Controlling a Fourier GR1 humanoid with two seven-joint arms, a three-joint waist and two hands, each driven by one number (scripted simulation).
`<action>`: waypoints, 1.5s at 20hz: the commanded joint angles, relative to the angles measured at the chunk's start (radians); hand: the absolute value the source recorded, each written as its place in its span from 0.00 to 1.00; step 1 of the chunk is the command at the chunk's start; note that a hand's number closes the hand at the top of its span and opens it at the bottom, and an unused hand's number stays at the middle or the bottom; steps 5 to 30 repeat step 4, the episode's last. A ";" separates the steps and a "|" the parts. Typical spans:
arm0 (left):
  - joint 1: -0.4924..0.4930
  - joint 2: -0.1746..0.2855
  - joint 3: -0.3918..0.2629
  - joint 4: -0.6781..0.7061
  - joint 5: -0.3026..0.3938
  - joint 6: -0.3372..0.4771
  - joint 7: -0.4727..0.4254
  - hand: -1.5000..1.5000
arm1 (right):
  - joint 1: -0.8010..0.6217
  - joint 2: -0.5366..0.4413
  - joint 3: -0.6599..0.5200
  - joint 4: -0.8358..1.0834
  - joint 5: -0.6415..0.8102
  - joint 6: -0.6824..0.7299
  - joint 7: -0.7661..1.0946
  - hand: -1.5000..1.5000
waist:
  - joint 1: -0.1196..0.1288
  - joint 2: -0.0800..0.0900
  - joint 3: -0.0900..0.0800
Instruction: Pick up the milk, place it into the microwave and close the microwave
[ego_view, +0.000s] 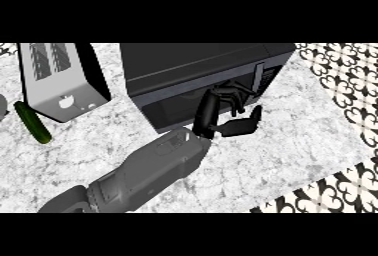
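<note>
The black microwave (199, 62) stands at the back middle of the counter. Its dark door (166, 107) lies flat against its front, and the inside is hidden. No milk shows anywhere in the head view. My left hand (221, 120) comes in from the lower left on a grey forearm and rests against the door's right part, below the control panel (266, 75). Its fingers (229, 95) are slightly bent against the door, the thumb (247, 122) sticks out to the right, and it holds nothing. My right hand does not show.
A silver toaster (59, 80) stands at the back left. A green cucumber (33, 122) lies in front of it near the left edge. The marble counter (295, 145) ends at the right and lower right, where a patterned floor (347, 80) shows.
</note>
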 joint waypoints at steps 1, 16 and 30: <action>0.064 0.002 0.060 0.150 0.053 0.056 0.005 0.00 | 0.020 -0.006 -0.012 -0.017 0.000 -0.001 0.009 0.00 | 0.034 0.005 -0.002; 0.067 0.002 0.050 0.153 0.068 0.046 -0.003 0.00 | 0.042 -0.007 -0.026 -0.028 -0.018 -0.005 0.013 0.00 | 0.024 0.001 -0.002; 0.067 0.002 0.050 0.153 0.068 0.046 -0.003 0.00 | 0.042 -0.007 -0.026 -0.028 -0.018 -0.005 0.013 0.00 | 0.024 0.001 -0.002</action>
